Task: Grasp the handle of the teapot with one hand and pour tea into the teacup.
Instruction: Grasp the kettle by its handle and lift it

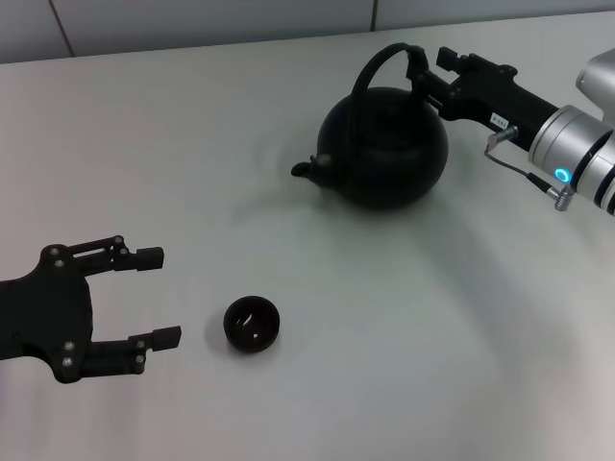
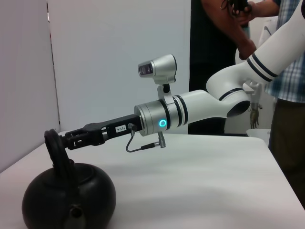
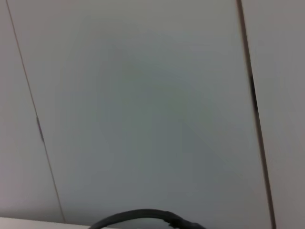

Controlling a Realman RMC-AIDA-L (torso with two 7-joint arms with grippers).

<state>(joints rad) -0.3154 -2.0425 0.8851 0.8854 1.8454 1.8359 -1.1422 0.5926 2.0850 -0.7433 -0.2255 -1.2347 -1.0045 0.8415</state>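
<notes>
The matte-black teapot (image 1: 384, 149) stands on the white table at the back right, its short spout (image 1: 303, 169) pointing to the left. Its arched handle (image 1: 370, 67) rises over the lid. My right gripper (image 1: 420, 72) reaches in from the right and is closing on the handle's top right part. The left wrist view shows the same gripper at the handle (image 2: 53, 145) above the teapot (image 2: 69, 195). The small black teacup (image 1: 252, 325) sits near the front. My left gripper (image 1: 161, 296) is open and empty, just left of the teacup. The handle's arc (image 3: 143, 214) edges the right wrist view.
The white table (image 1: 404, 365) spreads wide around both objects. A tiled wall (image 1: 192, 19) runs along its far edge. In the left wrist view, people (image 2: 214, 47) stand behind the table's far side, beyond my right arm (image 2: 190, 109).
</notes>
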